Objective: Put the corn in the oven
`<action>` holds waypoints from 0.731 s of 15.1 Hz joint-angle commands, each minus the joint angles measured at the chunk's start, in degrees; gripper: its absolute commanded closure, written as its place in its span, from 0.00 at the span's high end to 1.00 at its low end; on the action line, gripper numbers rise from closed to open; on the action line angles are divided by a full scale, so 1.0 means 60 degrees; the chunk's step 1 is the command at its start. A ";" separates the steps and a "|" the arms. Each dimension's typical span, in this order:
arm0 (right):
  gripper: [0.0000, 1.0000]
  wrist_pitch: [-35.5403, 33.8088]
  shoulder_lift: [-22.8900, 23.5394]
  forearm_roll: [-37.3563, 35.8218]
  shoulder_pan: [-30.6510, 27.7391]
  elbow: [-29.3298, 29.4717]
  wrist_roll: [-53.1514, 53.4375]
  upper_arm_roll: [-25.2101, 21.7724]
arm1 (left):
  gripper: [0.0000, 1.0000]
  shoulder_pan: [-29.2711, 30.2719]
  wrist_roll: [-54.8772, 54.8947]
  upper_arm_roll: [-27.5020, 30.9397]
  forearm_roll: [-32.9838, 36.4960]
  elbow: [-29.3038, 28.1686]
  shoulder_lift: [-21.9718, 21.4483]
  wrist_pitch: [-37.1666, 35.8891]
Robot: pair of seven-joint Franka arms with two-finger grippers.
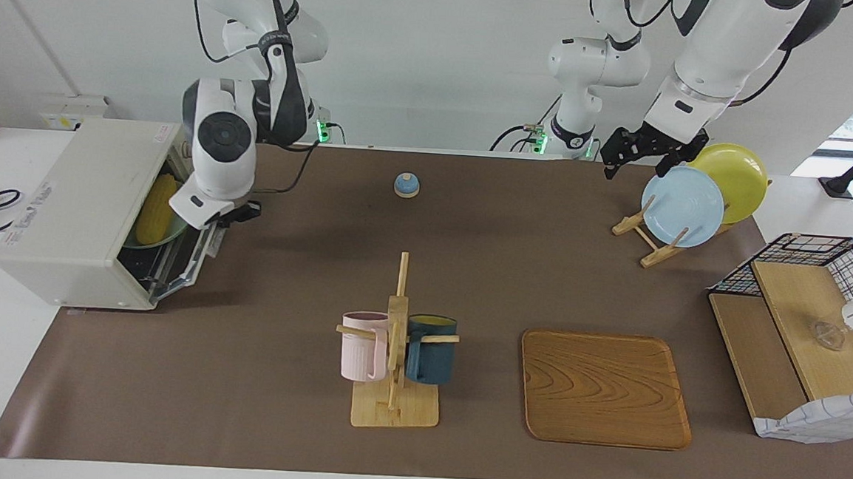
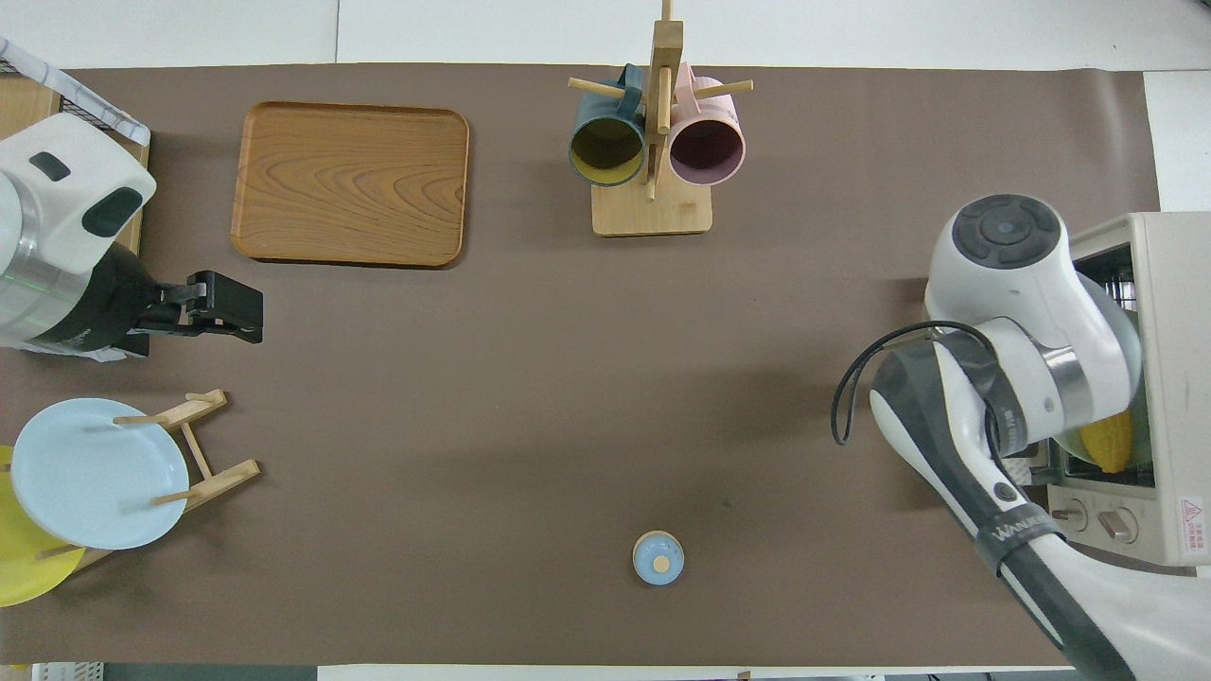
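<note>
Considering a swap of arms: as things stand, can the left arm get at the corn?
Probably not. The left tool waits over the plate rack's end, and the corn lies inside the oven, its door half up under the right tool.

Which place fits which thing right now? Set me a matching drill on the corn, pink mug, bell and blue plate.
Things:
1. corn
2. pink mug
3. bell
4. blue plate

Places:
A. upright in the plate rack
B. on the bare mat, near the robots
C. inside the oven, on a green plate
D. hung on the mug tree

Pairs: 1-C, 2-D, 3-B, 4-A
</note>
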 commanded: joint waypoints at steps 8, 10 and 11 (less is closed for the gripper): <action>0.06 -0.0739 -0.0767 0.1315 -0.1424 0.0791 -0.1901 -0.0298 | 1.00 0.0032 -0.0021 0.0009 -0.0062 0.0170 0.0039 -0.0224; 0.27 -0.1545 -0.0973 0.2210 -0.1425 0.1654 -0.1886 -0.0284 | 1.00 0.0046 -0.0021 0.0009 -0.0062 0.0170 0.0039 -0.0224; 0.31 -0.1882 -0.0959 0.2272 -0.1352 0.2152 -0.1857 -0.0240 | 1.00 0.0032 -0.0021 0.0009 -0.0062 0.0170 0.0039 -0.0210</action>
